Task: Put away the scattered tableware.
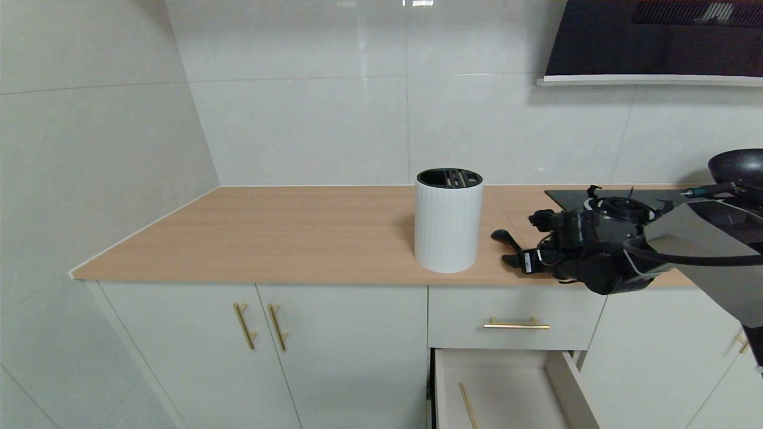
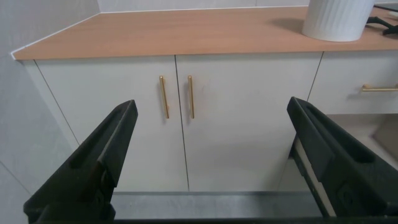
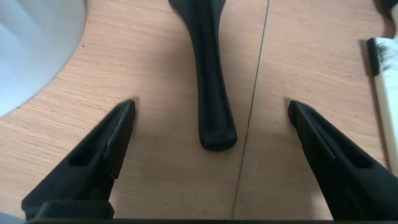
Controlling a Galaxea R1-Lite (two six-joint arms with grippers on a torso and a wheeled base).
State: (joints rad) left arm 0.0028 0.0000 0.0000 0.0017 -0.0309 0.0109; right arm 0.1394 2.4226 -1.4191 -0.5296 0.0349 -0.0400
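The right wrist view has the right pincer [image 3: 210, 109] spread wide about a black utensil [image 3: 211, 74] lying flat on the counter [image 3: 155, 162] between its fingers [image 3: 106, 143], touching neither; in the head view that utensil sticks out from among the dark fingers, just beside the white holder [image 1: 448, 220]. The left pincer [image 2: 211, 106], also spread, hangs below counter level facing cupboard doors [image 2: 242, 124], and an open drawer [image 1: 506, 387] sits beneath the right pincer, a hob [image 1: 620, 205] to its right. The utensil's head is cut off.

Gas hob [image 1: 623, 208] — black pan [image 1: 739, 165] — range hood [image 1: 656, 36]
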